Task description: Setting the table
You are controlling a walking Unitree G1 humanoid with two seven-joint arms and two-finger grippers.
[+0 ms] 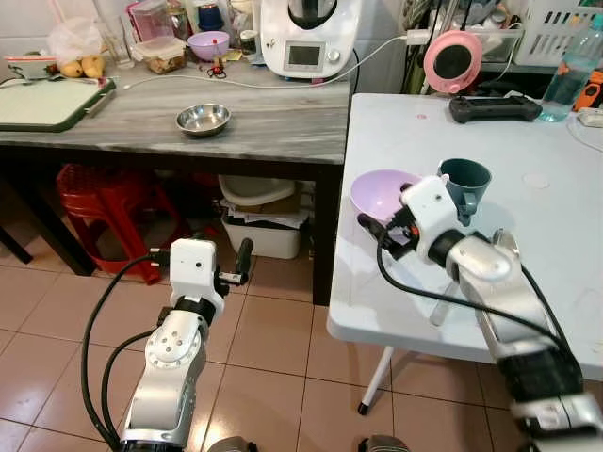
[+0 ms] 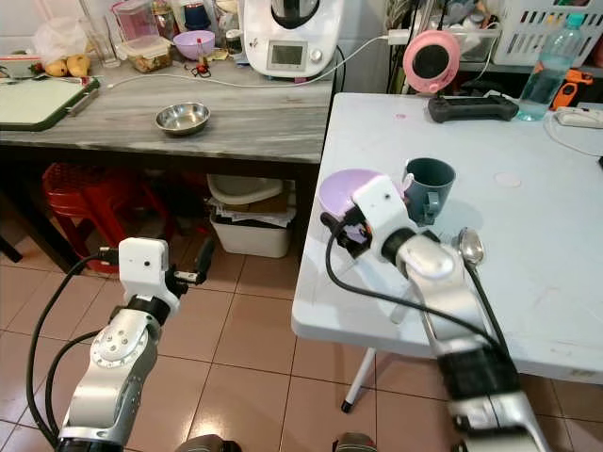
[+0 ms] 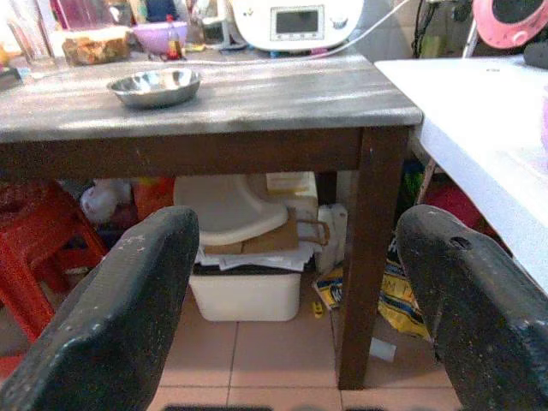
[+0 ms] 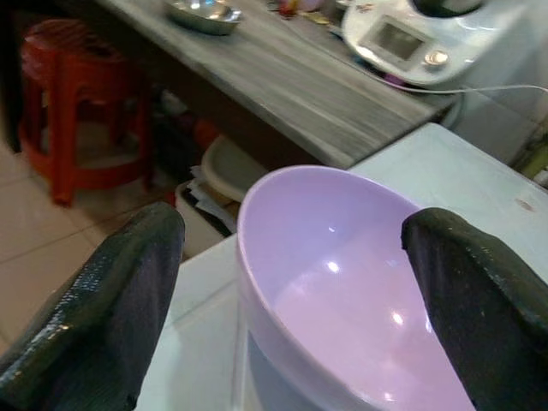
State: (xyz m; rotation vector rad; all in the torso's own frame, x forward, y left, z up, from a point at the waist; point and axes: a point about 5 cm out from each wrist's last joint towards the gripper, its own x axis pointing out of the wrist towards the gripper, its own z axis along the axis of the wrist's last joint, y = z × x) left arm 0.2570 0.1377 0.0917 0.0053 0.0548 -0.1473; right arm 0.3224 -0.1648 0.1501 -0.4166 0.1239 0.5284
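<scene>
A lilac bowl [image 1: 382, 193] sits at the near left edge of the white table [image 1: 528, 151]. Just right of it stands a teal cup [image 1: 465, 179], and a metal spoon [image 2: 470, 245] lies behind my right wrist. My right gripper [image 1: 380, 229] is open at the bowl's near rim. In the right wrist view the bowl [image 4: 342, 282] lies between the two spread fingers [image 4: 111, 308], and I see no contact. My left gripper [image 1: 240, 268] hangs open over the tiled floor, pointing at the wooden counter [image 3: 257, 94], where a steel bowl [image 1: 203, 119] rests.
On the counter are a white kitchen appliance [image 1: 309, 38], a green-rimmed tray [image 1: 47, 102] and a second lilac bowl [image 1: 208, 43]. Below it are a red stool [image 1: 94, 202] and a white bin [image 1: 259, 235]. A black controller [image 1: 494, 108] and a bottle [image 1: 573, 75] stand at the table's far side.
</scene>
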